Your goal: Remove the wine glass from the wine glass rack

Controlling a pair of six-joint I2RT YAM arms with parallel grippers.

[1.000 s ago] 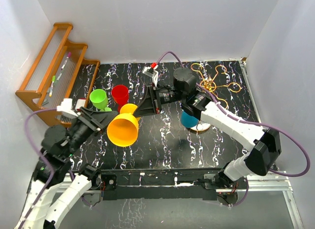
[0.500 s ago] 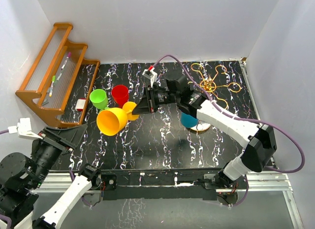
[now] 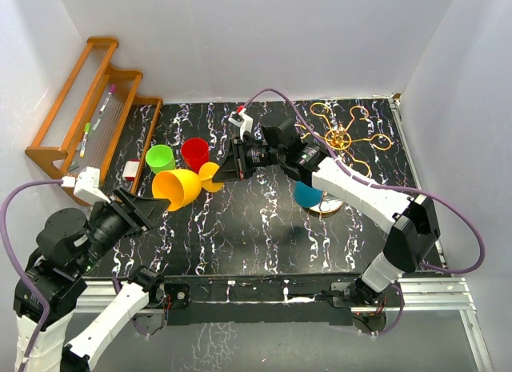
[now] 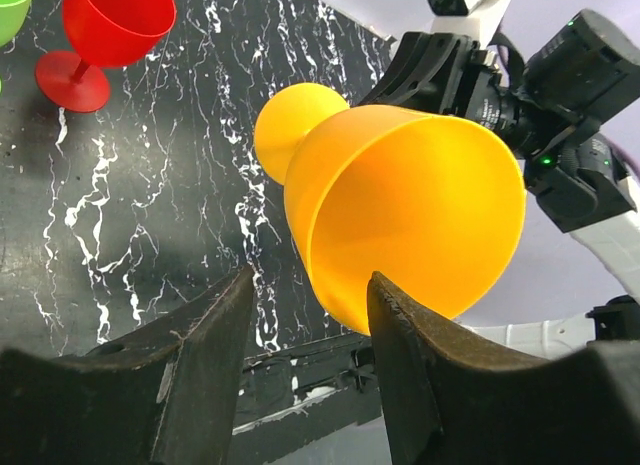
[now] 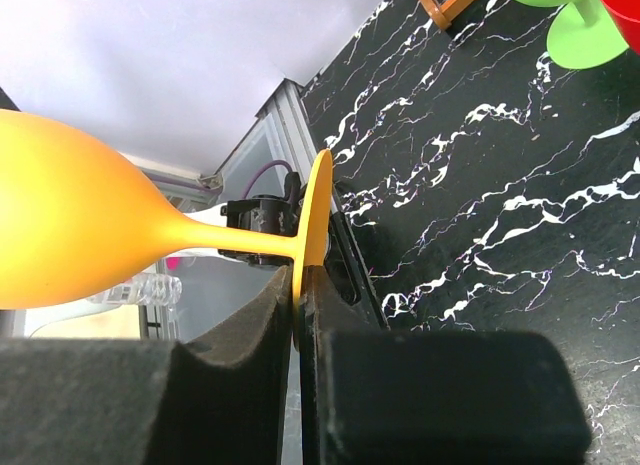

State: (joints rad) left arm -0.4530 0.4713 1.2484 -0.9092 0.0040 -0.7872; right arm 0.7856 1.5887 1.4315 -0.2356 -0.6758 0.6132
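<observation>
Your left end effector is swinging back toward the orange wine glass, fingers spread wide. Your right end effector is pinching the glass's foot, well apart from the gold rack, at its nine o'clock.

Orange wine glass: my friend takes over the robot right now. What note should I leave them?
The right gripper is shut on the foot of the orange wine glass, holding it sideways above the table.
The left gripper is open, close to the glass's bowl, gripping nothing.
The gold rack stands back right. A blue glass is by its base; I cannot tell whether it hangs. The green glass and red glass stand back left.
Done: the orange glass is off the rack.
Left: probably set it upright on the table, then let go.
</observation>
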